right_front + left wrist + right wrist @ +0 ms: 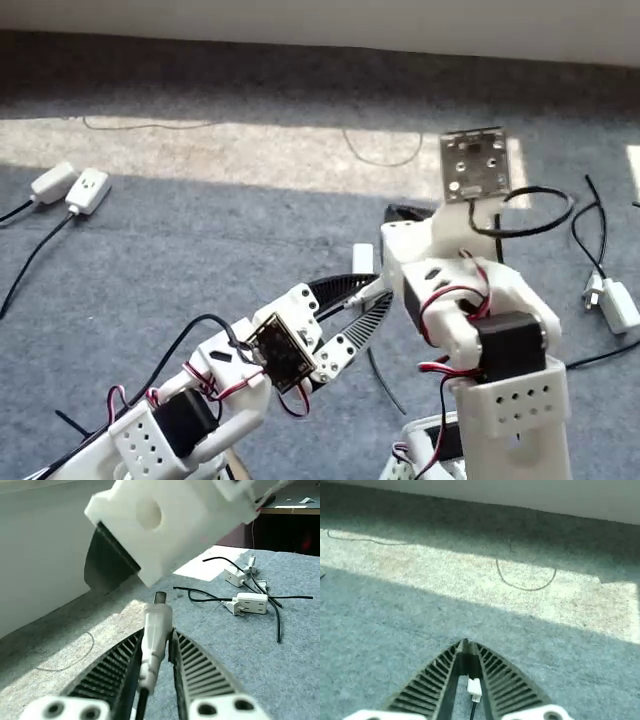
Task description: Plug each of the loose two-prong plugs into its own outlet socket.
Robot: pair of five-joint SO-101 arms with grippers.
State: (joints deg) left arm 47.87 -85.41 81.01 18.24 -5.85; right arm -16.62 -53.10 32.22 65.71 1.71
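A: Start with the left wrist view. What is the left tool [157, 634] doing?

B: Its two black fingers are squeezed tight on a white plug [156, 622]. The plug's metal prongs stick out past the fingertips. They are up in the air, short of the sunny patch [200, 567] on the grey carpet [280, 680]. The right arm [150, 520] is a big white lump just over the prongs.

A: Any sockets?

B: Two white socket blocks [251, 602] lie on the carpet just beside the sunny patch, with black cords [277, 625] around them. I can't tell if anything is pushed into them.

A: Now the high view.

B: The left tool and the right arm sit close together on the shady side of the sunny patch. Two white pieces [70, 187] lie touching each other right at the edge of the sunny patch, well apart from the arms.

A: And the right wrist view?

B: The right tool [465, 645] has its fingertips pressed together, and it points at the sunny patch. A small white bit [474, 689] sits in the gap behind the tips. I can't tell what it is.

A: So how far along is the job?

B: Not finished, I think. The held plug is in no socket yet, so at least that one is left to push in.
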